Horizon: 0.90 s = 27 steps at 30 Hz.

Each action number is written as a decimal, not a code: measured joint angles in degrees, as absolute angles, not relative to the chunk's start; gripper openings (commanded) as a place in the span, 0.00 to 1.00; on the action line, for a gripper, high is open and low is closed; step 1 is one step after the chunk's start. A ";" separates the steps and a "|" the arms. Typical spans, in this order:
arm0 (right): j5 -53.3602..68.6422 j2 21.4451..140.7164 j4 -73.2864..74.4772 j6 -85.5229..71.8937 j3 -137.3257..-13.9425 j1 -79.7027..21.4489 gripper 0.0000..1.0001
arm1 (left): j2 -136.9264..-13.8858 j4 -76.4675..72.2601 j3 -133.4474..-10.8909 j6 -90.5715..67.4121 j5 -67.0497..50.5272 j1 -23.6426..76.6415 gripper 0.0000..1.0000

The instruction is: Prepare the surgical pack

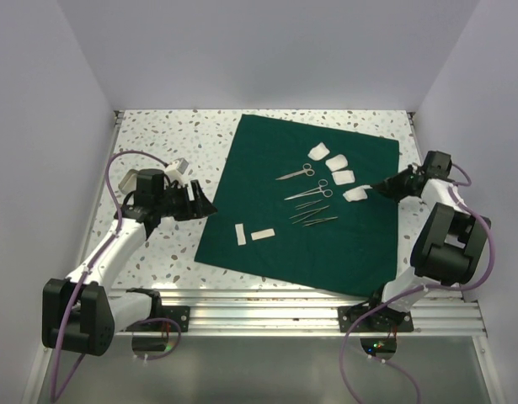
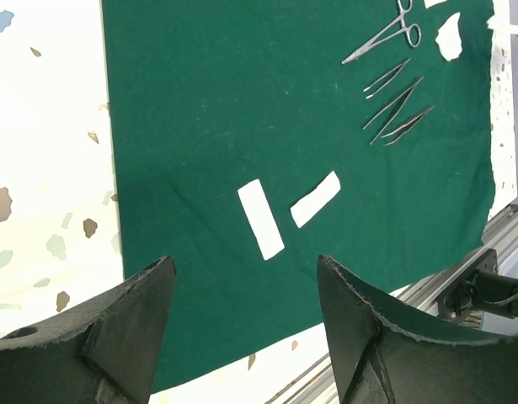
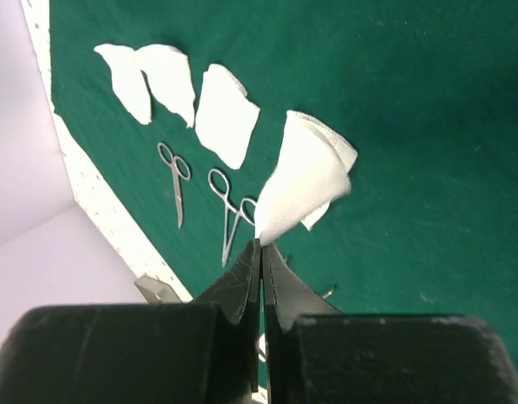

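Note:
The dark green drape (image 1: 267, 168) lies spread flat on the speckled table. On it are two scissor-handled steel tools (image 1: 296, 173), thin forceps (image 1: 313, 215), white gauze pieces (image 1: 338, 162) and two white strips (image 1: 252, 234). My right gripper (image 1: 378, 187) is shut on the corner of one folded gauze piece (image 3: 305, 181), which stands up from the fingertips (image 3: 250, 261) over the drape's right part. Scissors (image 3: 174, 181) and more gauze (image 3: 227, 114) lie beyond it. My left gripper (image 2: 246, 263) hangs open and empty over the drape's near left edge (image 2: 200, 320), short of the strips (image 2: 260, 219).
A small pale grey object (image 1: 176, 167) sits on the table behind the left arm. White walls close in the left, back and right. An aluminium rail (image 1: 292, 316) runs along the near edge; its end shows in the left wrist view (image 2: 486, 252).

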<state>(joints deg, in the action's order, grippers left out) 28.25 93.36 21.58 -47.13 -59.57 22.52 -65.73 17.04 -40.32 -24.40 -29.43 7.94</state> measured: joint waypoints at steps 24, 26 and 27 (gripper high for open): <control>26.44 98.74 11.60 -54.83 -56.75 16.82 0.00 | -67.66 16.78 -41.45 -24.21 -29.87 7.94 0.71; 26.28 98.91 11.20 -54.92 -56.34 16.82 0.00 | -67.66 16.78 -41.47 -24.23 -29.87 7.94 0.71; 26.28 99.02 10.90 -54.92 -56.07 16.82 0.00 | -67.66 16.78 -41.47 -24.23 -29.87 7.94 0.71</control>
